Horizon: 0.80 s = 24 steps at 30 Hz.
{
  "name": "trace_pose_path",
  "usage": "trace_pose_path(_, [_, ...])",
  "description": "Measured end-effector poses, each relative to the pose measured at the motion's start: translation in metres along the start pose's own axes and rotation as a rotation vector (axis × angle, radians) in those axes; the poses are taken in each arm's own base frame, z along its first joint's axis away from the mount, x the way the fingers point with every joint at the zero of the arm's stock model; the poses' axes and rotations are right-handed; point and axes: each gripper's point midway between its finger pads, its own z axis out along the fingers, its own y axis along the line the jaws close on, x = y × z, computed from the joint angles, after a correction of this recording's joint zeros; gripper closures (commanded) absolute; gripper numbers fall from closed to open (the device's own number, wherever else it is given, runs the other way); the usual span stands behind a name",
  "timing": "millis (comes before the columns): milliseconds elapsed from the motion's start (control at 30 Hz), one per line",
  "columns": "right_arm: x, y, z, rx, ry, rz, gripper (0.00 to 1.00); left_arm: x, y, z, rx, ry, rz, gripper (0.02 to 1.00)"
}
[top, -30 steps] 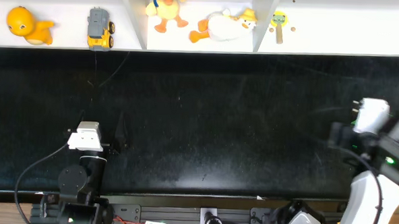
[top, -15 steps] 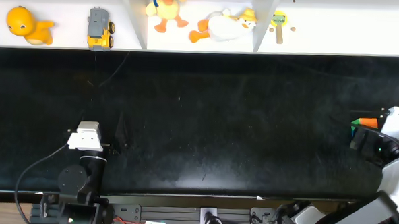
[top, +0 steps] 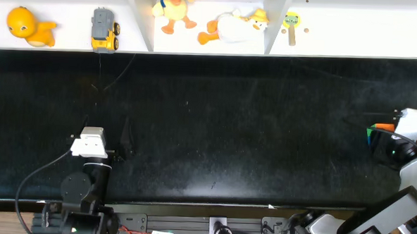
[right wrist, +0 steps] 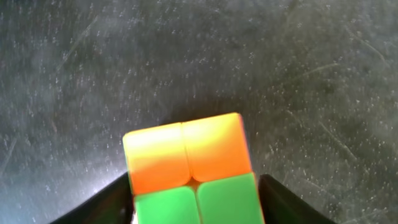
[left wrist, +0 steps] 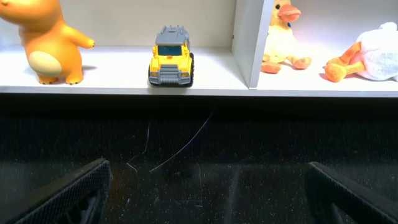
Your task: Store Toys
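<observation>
We see one scuffed black tabletop and one smooth white shelf. On the shelf sit two fuzzy plush ducks, one white and one yellow, one glossy orange figure and one boxy yellow truck. At the table's right edge the right gripper clasps one orange-and-green cube. The left gripper gapes, empty.

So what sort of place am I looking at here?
Probably a robot test bench staged as a toy-storage station: a black worktop, a white shelf along its far edge holding a yellow truck and a plush duck, and a robot arm mounted at the near edge.
</observation>
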Motion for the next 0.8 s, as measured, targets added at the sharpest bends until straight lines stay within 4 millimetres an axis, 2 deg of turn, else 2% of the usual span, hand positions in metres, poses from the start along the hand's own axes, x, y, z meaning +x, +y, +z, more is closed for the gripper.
trace_pose_path(267, [-0.005,0.007,0.002,-0.011,-0.006,0.000,0.520,0.000,0.000,0.000,0.000,0.000,0.000,0.020])
trace_pose_path(400, [-0.008,0.028,-0.003,-0.042,0.015,-0.013,0.524,0.000,0.000,0.000,0.000,0.000,0.000,0.020])
trace_pose_path(700, [-0.067,0.097,-0.041,-0.059,-0.131,-0.149,0.524,0.000,0.000,0.000,0.000,0.000,0.000,0.020])
trace_pose_path(800, [-0.086,0.103,-0.048,-0.045,-0.150,-0.147,0.524,0.000,0.000,0.000,0.000,0.000,0.000,0.023])
